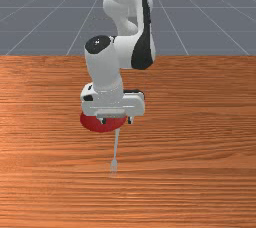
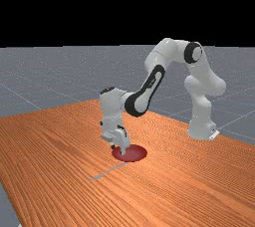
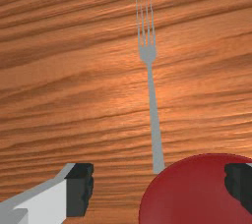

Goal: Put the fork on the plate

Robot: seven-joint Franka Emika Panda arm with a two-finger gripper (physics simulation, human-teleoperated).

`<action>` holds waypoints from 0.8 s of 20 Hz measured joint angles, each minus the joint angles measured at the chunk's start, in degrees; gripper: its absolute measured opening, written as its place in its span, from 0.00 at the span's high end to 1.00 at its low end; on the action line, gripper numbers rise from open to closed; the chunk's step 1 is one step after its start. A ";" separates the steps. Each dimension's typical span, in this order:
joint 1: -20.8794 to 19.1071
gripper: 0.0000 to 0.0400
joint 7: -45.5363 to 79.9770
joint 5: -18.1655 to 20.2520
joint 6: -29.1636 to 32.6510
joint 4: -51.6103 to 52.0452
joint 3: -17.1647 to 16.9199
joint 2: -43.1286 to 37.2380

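the front view faces the arm (image 1: 105,67) across the plate (image 1: 97,125); the far view looks slantwise from farther off; the wrist view looks down, nearest the plate, which all three share.

A simulated robot test space — a rendered lab scene, by the look of it. The grey floor (image 2: 35,79), ruled with pale lines, runs out to a black backdrop (image 2: 124,7) — and a robot arm (image 2: 200,114) stands at a wooden table (image 2: 60,144).
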 joint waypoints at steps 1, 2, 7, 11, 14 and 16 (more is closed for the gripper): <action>-0.07 0.01 0.53 -0.03 0.09 2.10 -0.08 2.59; -0.16 0.00 0.98 -0.07 0.06 4.15 -0.13 4.88; -0.30 0.00 4.83 -0.41 -1.27 19.08 -0.70 15.55; 0.74 0.01 6.89 -1.72 -1.22 24.40 -1.41 22.09; 0.97 0.01 8.10 -2.09 -1.69 25.16 -1.73 22.49; 1.39 0.05 8.05 -3.02 -1.81 25.12 -2.12 22.56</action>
